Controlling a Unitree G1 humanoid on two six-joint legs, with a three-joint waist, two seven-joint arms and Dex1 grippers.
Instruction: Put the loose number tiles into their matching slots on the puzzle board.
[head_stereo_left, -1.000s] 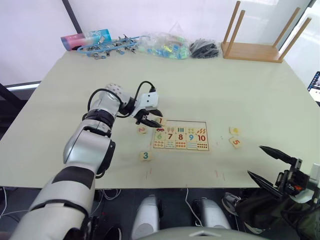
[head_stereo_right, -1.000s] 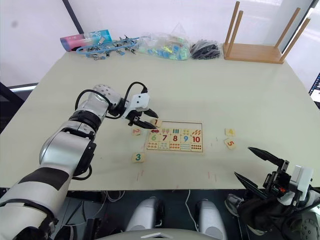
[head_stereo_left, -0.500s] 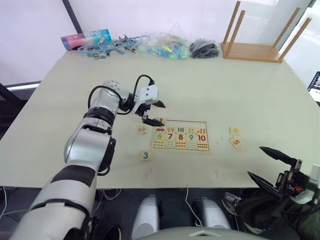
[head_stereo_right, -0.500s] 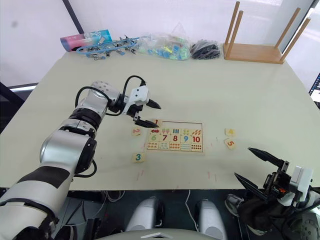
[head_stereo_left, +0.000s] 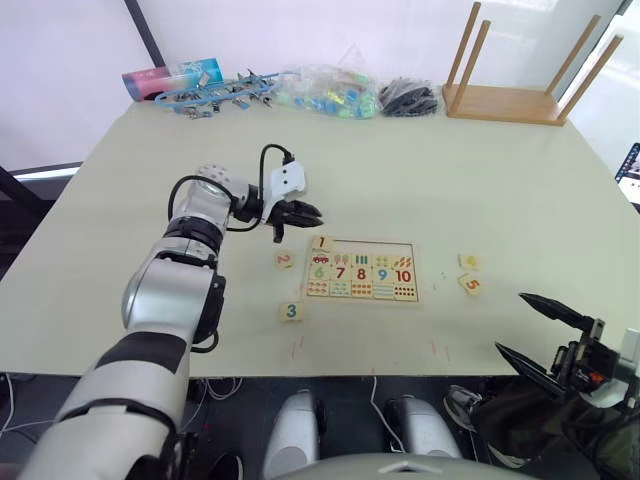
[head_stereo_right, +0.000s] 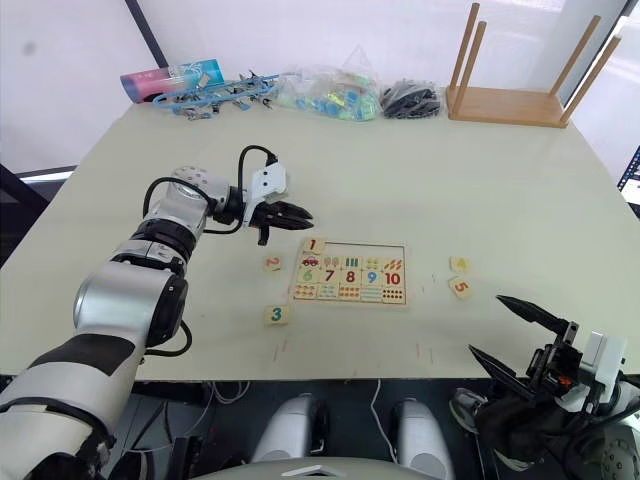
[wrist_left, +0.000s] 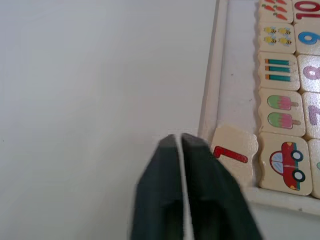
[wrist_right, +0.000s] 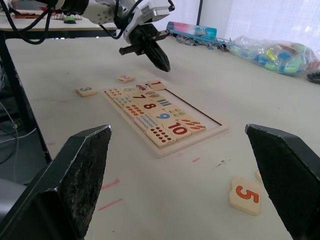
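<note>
Tile 1, the small pale-wood square with the red digit (wrist_left: 233, 156), sits crooked at the end of the board's empty top row, one edge riding on the thin rim rather than lying flat in its slot. My left gripper (head_stereo_left: 300, 214) hangs just off that corner over bare table, its two black fingers pressed together and holding nothing. My right gripper (head_stereo_left: 545, 332) waits low at the near table edge, fingers spread wide and empty.

Out from there, the flat pale-wood puzzle board (head_stereo_left: 412, 246) has four more recesses bare in that row. The pink 2 tile (head_stereo_left: 285, 259) lies just beside the board's left end, the green 3 tile (head_stereo_left: 291, 311) nearer me, and the yellow 4 tile (head_stereo_left: 468, 261) and orange 5 tile (head_stereo_left: 471, 284) well off to the right.

My worry is that a push on the perched tile could skid the whole board, or pop the tile back onto the table.

The table (head_stereo_left: 150, 200) is pale and matte. At its far edge lie a bag of coloured pieces (head_stereo_left: 325, 92) and an upturned wooden stool (head_stereo_left: 520, 85).
</note>
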